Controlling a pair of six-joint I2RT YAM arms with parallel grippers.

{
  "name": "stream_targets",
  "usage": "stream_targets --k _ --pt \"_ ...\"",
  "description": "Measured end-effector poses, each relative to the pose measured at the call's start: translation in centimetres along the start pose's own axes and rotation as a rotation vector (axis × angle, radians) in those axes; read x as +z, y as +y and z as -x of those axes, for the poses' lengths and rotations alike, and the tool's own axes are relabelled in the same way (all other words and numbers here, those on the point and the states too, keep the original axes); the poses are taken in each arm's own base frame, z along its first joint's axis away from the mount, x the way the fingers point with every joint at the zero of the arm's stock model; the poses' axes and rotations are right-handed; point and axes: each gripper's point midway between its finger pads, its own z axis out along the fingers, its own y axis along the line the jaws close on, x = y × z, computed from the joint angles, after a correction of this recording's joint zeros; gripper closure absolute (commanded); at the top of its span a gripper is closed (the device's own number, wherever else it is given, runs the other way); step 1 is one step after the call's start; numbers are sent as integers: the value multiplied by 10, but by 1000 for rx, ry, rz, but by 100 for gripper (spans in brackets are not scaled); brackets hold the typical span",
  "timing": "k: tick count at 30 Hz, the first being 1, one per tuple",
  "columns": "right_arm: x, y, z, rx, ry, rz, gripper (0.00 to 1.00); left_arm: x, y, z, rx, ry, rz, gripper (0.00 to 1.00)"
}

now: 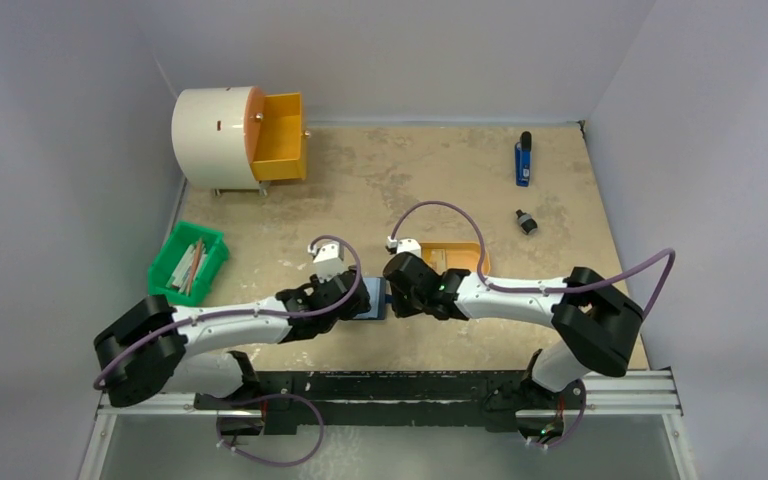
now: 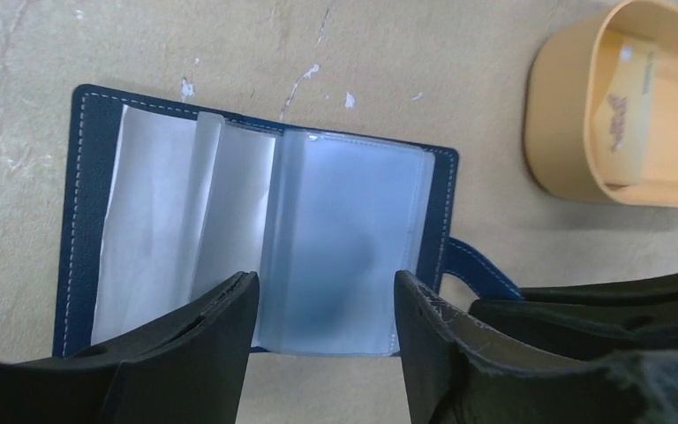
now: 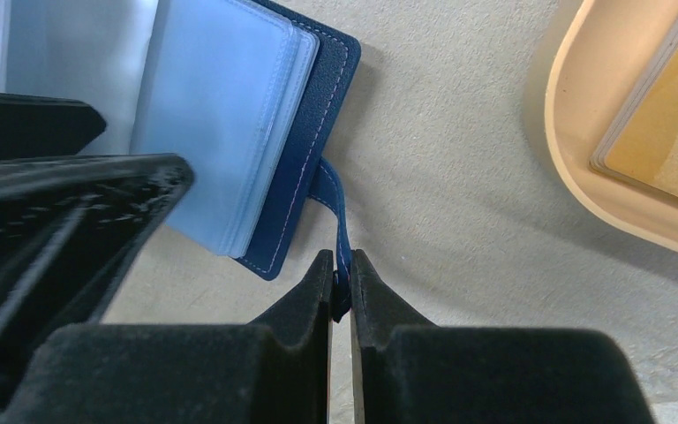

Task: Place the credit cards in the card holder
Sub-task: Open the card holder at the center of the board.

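An open navy card holder (image 2: pixel 260 230) is seen lying flat on the worktop (image 2: pixel 406 71), its clear plastic sleeves facing up. The left hand (image 2: pixel 325 287) is held over the holder's near edge, fingers apart, with the right-hand stack of sleeves framed between them. The right hand (image 3: pixel 342 265) is clamped on the holder's snap tab (image 3: pixel 334 199), which sticks out from the holder's right edge. The credit cards (image 2: pixel 622 115) are stacked inside a tan oval tray (image 2: pixel 565 132), apart from the holder on its right.
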Motion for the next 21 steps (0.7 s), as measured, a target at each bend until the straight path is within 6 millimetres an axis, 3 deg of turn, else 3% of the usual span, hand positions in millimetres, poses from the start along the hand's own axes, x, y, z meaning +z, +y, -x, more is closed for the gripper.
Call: stream_targets --k 5,9,17,21 --pt "0 1 1 -6 -2 1 100 12 7 -17 89 56 42 40" --pt "0 -1 2 -5 -3 -1 100 15 5 -19 115 63 42 42" --pt "1 -3 4 -2 -4 -5 100 21 4 -19 127 59 56 67" --pt "1 -3 4 -2 -4 -5 100 21 6 -19 129 53 67 73"
